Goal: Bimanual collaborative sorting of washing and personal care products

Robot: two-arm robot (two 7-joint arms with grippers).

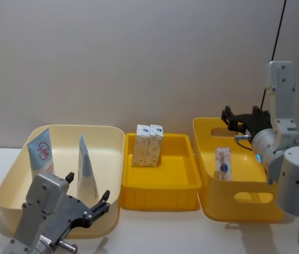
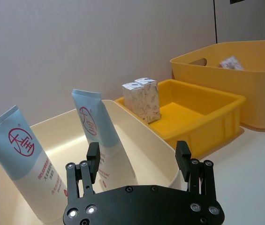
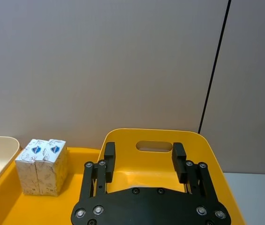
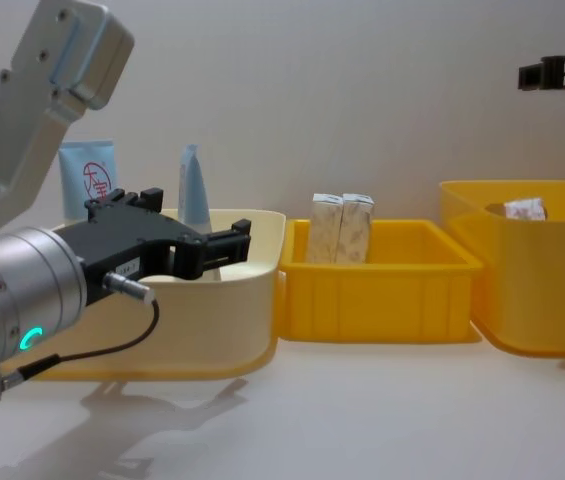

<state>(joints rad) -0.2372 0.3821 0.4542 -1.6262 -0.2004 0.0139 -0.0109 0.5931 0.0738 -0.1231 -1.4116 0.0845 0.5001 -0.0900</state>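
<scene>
Left gripper (image 2: pixel 138 152) hangs spread wide and empty, two tubes (image 2: pixel 94 136) upright just ahead in the cream bin (image 2: pixel 144 147). Right gripper (image 3: pixel 144 152) gapes empty too: paired cartons (image 3: pixel 41 166) off to its side, one carton (image 1: pixel 223 163) in the yellow bin (image 3: pixel 207 154) beneath.

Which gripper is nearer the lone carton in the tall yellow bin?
Right. The right gripper hovers over the tall yellow bin's far end, behind the carton; the left gripper is at the cream bin's front.
</scene>
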